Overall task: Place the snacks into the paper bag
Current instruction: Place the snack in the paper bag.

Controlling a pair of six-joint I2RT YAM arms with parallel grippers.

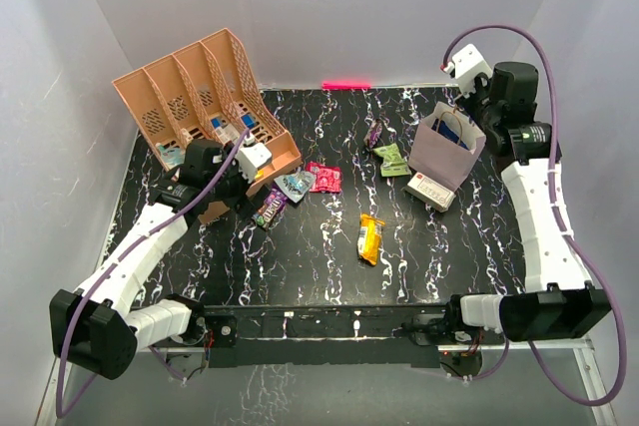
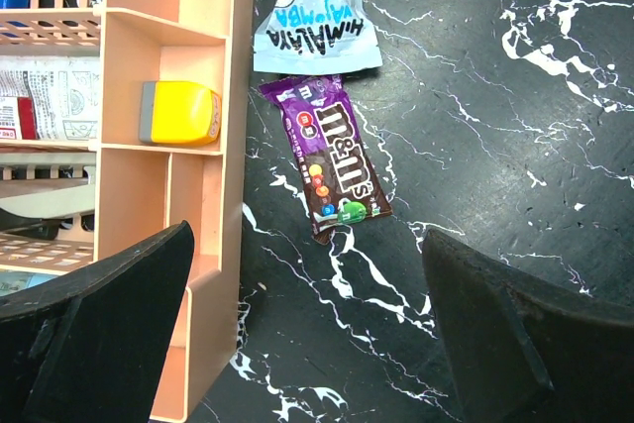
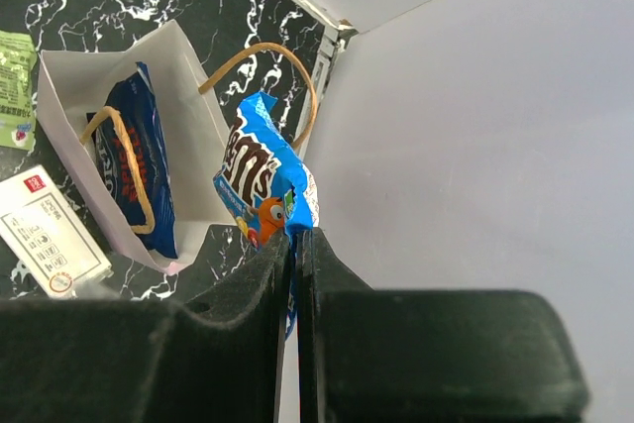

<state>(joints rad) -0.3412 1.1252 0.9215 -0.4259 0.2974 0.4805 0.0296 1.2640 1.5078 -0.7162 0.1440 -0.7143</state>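
Nearly there: my right pincer (image 3: 295, 240) holds a blue M&M's packet (image 3: 265, 180) up beside the paper bag (image 3: 193, 116).

The right pincer is pressed together on one end of the packet, whose long axis runs straight out past the fingertips. The bag's open mouth, with a dark blue crisp bag (image 3: 139, 160) standing inside, lies beyond the tips and off to their left. The packet overlaps a cord handle (image 3: 260, 46) and the rim on the pincer's side, so I judge a small leftward shift is needed before release. My left pincer (image 2: 307, 334) is spread wide over a purple M&M's packet (image 2: 337, 165). This packet lies just ahead, between the fingers, its long axis pointing away at a slight slant, with the peach organiser (image 2: 168, 47) close on the left. That arm is the nearer one for it.
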